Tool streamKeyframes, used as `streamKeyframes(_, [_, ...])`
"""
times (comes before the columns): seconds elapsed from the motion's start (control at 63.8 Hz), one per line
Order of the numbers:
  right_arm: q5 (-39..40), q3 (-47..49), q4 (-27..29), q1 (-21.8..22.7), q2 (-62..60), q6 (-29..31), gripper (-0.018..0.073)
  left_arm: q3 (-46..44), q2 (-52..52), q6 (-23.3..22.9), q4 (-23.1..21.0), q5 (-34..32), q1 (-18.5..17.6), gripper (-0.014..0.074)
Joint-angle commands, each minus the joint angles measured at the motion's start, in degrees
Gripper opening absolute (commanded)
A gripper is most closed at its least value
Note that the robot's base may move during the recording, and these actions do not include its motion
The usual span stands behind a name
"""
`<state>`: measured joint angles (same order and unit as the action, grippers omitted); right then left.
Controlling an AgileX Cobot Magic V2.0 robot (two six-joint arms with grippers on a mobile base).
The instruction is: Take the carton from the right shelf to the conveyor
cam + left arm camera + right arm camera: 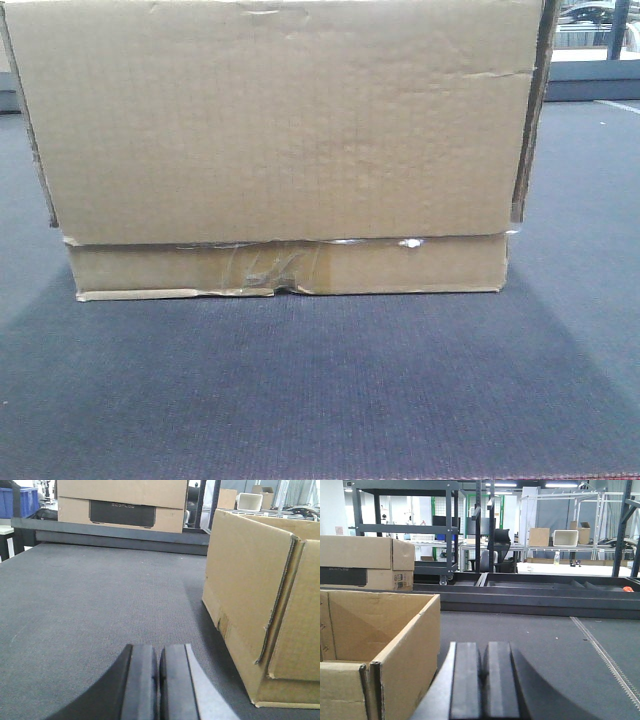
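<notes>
Warehouse racking, workbenches and glazed partitions fill the background of both wrist views; the foreground is occupied by the conveyor point(320, 390), a wide belt of dark grey, finely woven material bounded at its far edge by a dark rail. The right shelf is not identifiable in any view.

The carton point(280, 130), a large brown corrugated box with a narrower lower strip and wrinkled clear tape along the seam, rests upright on the belt and fills most of the front-facing view. Its top is open, as the right wrist view shows. A second carton point(122, 502) bearing a dark printed panel stands beyond the rail, well apart.

The left tool point(160, 685) lies low over the belt, beside the carton's left wall and not touching it; its pads are pressed together with nothing between them. The right tool point(482, 680) is likewise closed and empty, near the carton's right wall.

Judged from this arrangement, the carton is already delivered and the step in hand is withdrawal. Done well, both tools draw outward and back, away from the side walls, without brushing the loose corner flaps or dragging on the belt, so that the carton stays square.
</notes>
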<state>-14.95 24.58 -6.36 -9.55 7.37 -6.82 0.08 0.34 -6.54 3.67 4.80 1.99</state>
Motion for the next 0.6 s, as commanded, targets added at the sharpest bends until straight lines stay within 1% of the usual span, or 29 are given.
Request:
streamKeyframes(0.0, [1.57, -0.09, -0.61, 0.31, -0.28, 0.37, -0.0061, -0.08, -0.34, 0.32, -0.36, -1.18, 0.04, 0.0015])
streamKeyframes(0.219, [1.52, -0.09, -0.61, 0.54, -0.28, 0.37, -0.0061, -0.08, -0.34, 0.32, -0.36, -1.18, 0.04, 0.0015])
streamKeyframes(0.298, [0.04, -0.35, -0.33, 1.81, -0.28, 0.76, -0.0061, -0.08, -0.34, 0.32, -0.36, -1.18, 0.04, 0.0015])
streamKeyframes(0.329, [0.20, -0.65, 0.67, 2.69, -0.28, 2.08, -0.0061, -0.08, -0.34, 0.32, -0.36, -1.18, 0.04, 0.0015])
streamKeyframes(0.423, [1.54, -3.16, 7.08, 5.80, -0.28, 8.02, -0.0061, -0.08, -0.34, 0.32, -0.36, -1.18, 0.04, 0.0015])
streamKeyframes(0.455, [2.75, -4.63, 8.39, 6.97, -0.28, 9.03, -0.0061, -0.08, -0.34, 0.32, -0.36, -1.18, 0.04, 0.0015])
streamKeyframes(0.58, [7.78, -11.27, 10.21, 10.28, -0.97, 9.16, -0.0061, -0.08, -0.34, 0.32, -0.36, -1.18, 0.04, 0.0015])
